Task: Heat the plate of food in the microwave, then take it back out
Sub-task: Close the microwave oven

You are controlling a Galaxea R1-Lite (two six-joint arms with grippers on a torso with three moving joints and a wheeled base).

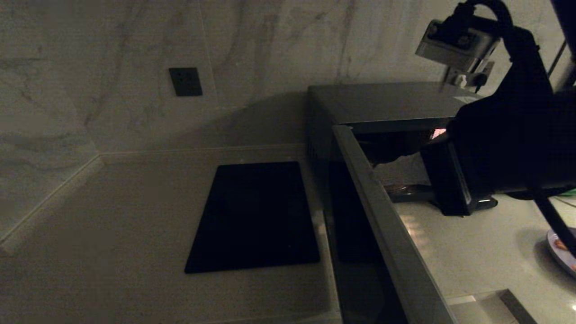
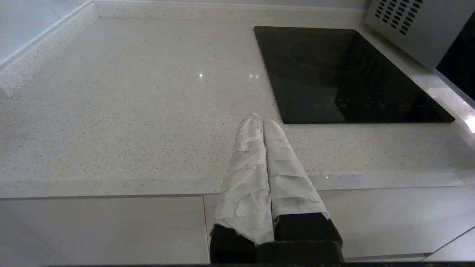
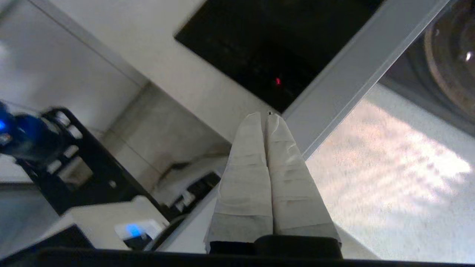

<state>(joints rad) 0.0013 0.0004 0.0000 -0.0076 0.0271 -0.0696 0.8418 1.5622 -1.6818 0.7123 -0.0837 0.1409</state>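
Observation:
The microwave [image 1: 387, 101] stands at the back right with its door [image 1: 382, 211] swung open toward me. My right arm reaches across the opening, and in the head view its gripper can be seen. In the right wrist view the right gripper [image 3: 265, 116] is shut on nothing, its tips close to the door's silver edge [image 3: 352, 74], with the glass turntable [image 3: 452, 55] beyond. The plate of food [image 1: 558, 254] lies on the counter at the far right edge, only partly in view. My left gripper [image 2: 262, 120] hangs shut and empty over the counter's front edge.
A flat black cooktop panel [image 1: 256, 216] lies in the counter left of the microwave, also seen as the cooktop panel [image 2: 334, 74] in the left wrist view. A dark wall socket [image 1: 185, 81] sits on the marble wall behind. The counter meets a side wall at the left.

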